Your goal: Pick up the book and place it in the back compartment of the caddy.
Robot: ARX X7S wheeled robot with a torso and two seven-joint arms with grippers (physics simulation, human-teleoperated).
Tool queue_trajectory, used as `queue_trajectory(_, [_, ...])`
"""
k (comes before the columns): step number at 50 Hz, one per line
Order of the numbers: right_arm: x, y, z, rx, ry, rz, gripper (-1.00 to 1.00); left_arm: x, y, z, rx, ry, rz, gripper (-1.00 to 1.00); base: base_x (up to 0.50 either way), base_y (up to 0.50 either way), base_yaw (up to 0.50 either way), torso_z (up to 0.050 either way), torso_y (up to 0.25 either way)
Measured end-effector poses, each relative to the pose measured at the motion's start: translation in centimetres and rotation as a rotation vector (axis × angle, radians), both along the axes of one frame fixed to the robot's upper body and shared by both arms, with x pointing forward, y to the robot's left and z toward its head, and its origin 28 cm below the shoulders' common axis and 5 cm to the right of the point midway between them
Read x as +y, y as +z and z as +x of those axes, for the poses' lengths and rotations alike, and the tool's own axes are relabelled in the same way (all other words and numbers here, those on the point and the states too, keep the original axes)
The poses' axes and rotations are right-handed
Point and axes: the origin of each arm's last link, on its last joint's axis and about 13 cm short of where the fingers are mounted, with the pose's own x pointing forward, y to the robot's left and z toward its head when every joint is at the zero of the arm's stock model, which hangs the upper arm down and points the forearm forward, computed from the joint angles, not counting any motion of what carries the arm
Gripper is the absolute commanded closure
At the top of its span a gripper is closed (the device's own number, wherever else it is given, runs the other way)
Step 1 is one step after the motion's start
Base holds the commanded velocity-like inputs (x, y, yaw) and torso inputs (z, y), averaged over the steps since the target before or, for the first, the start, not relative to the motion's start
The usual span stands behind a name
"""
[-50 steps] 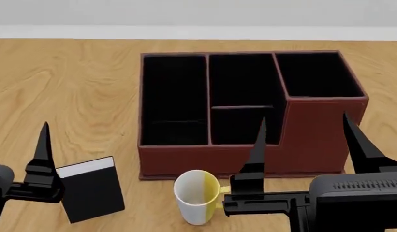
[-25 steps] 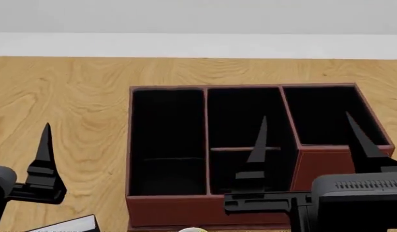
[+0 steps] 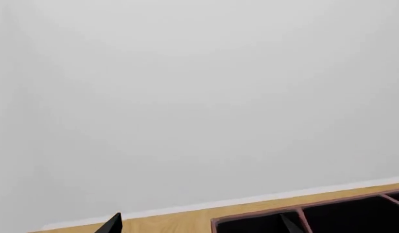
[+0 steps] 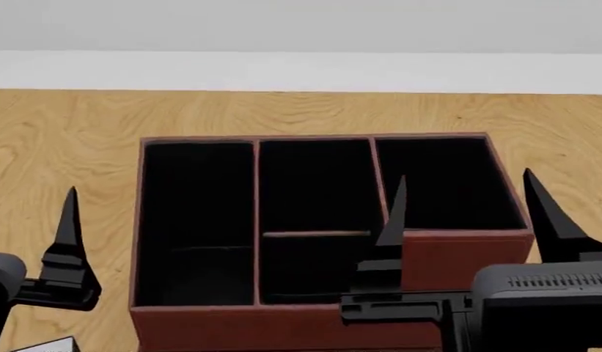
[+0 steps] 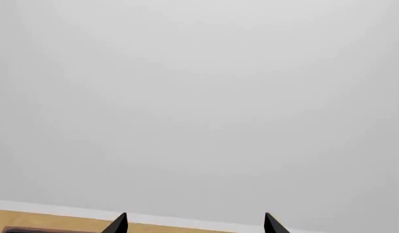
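The reddish-brown caddy [image 4: 198, 321] with black cells fills the middle of the head view. Its middle column is split by a short cross-wall, and the smaller cell on the near side looks like the front compartment [image 4: 311, 268]. Of the book only a pale sliver [image 4: 48, 345] shows at the bottom left edge. My right gripper [image 4: 463, 177] stands open and empty over the caddy's near right part. One left finger [image 4: 69, 242] rises left of the caddy. In the left wrist view my left gripper [image 3: 201, 224] is open, with the caddy's rim [image 3: 303, 217] behind it. The right wrist view shows my right gripper [image 5: 196, 224] open.
The caddy stands on a light wooden surface [image 4: 66, 132] that ends at a white band and a grey wall [image 4: 301, 70] at the back. Both wrist views are filled mostly by that plain wall.
The head view has shifted. The caddy now sits lower and further left, the book has slid almost out at the bottom, and the mug is gone from view. Both grippers stay open.
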Motion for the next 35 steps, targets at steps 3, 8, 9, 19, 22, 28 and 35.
queue_trajectory(3, [0.1,0.0,0.0,-0.001,0.001,-0.006,-1.0,0.0,0.0,0.0,-0.001,0.002,0.002,-1.0,0.5,-0.14,0.0,0.0,0.0])
queue_trajectory(8, [0.0,0.0,-0.1,-0.002,-0.002,-0.009,-1.0,0.0,0.0,0.0,-0.001,0.002,0.0,-1.0,0.37,-0.09,0.0,0.0,0.0])
queue_trajectory(9, [0.0,0.0,-0.1,-0.003,-0.003,-0.009,-1.0,0.0,0.1,0.0,-0.001,0.002,0.0,-1.0,-0.05,0.0,0.0,0.0,0.0])
queue_trajectory(19, [0.1,0.1,-0.1,-0.006,-0.001,-0.006,-1.0,0.1,0.1,0.0,-0.002,0.004,0.0,-1.0,0.0,0.0,0.0,0.0,0.001])
queue_trajectory(22, [0.1,0.1,-0.1,-0.007,0.0,-0.007,-1.0,0.1,0.1,0.0,-0.001,0.004,0.0,-1.0,0.0,0.0,0.0,0.0,0.0])
queue_trajectory(28, [0.2,0.2,-0.2,-0.009,0.004,-0.008,-1.0,0.2,0.5,-0.3,0.0,-0.011,-0.006,-1.0,0.0,0.0,0.0,0.0,0.0])
queue_trajectory(35, [0.2,0.2,-0.3,-0.012,0.01,-0.007,-1.0,1.3,2.9,-0.5,-0.012,-0.03,0.034,-1.0,0.0,0.0,0.0,0.0,0.0])
